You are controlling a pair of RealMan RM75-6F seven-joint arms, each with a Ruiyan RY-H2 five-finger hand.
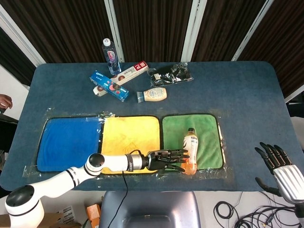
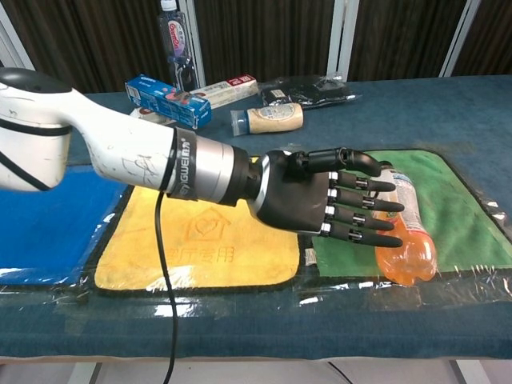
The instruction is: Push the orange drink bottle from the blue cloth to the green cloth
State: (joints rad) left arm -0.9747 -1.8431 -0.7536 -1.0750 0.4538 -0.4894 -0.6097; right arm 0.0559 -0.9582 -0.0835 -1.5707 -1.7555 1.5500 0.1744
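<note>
The orange drink bottle [image 1: 190, 152] [image 2: 406, 240] lies on its side on the green cloth [image 1: 204, 130] [image 2: 456, 200], cap toward the far side, near the cloth's front edge. My left hand [image 1: 166, 160] [image 2: 320, 204] reaches over the yellow cloth's [image 1: 130, 137] [image 2: 200, 240] right edge with its fingers stretched out flat and touching the bottle's left side. The blue cloth [image 1: 66, 142] [image 2: 48, 216] at the left holds nothing. My right hand [image 1: 280, 168] hangs open past the table's right front corner, seen only in the head view.
At the back of the table lie a water bottle [image 1: 110, 56], a blue biscuit box [image 1: 110, 86], a red and white tube box [image 1: 130, 72], a black packet [image 1: 170, 73] and a cream jar [image 1: 153, 94] on its side. A black cable [image 2: 160, 272] trails from my left arm.
</note>
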